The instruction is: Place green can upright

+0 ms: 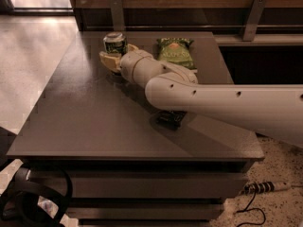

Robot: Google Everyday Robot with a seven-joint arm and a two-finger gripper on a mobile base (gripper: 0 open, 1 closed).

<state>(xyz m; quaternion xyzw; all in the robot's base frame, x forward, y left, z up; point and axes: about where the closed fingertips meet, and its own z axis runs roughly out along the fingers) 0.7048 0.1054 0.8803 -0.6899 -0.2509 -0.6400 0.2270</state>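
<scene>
The green can [115, 42] stands upright near the table's far left part, its silver top showing. My gripper [118, 52] is at the end of the white arm that reaches in from the right. Its pale fingers [108, 60] sit on either side of the can's lower half and are shut on it. The can's base is hidden behind the front finger, so I cannot tell whether it rests on the table.
A flat green snack bag [175, 54] lies to the right of the can at the back. A dark packet [171, 119] lies under my arm mid-table. The dark table [90, 122] has a wooden wall with metal brackets behind it. A power strip [265, 187] lies on the floor at the right.
</scene>
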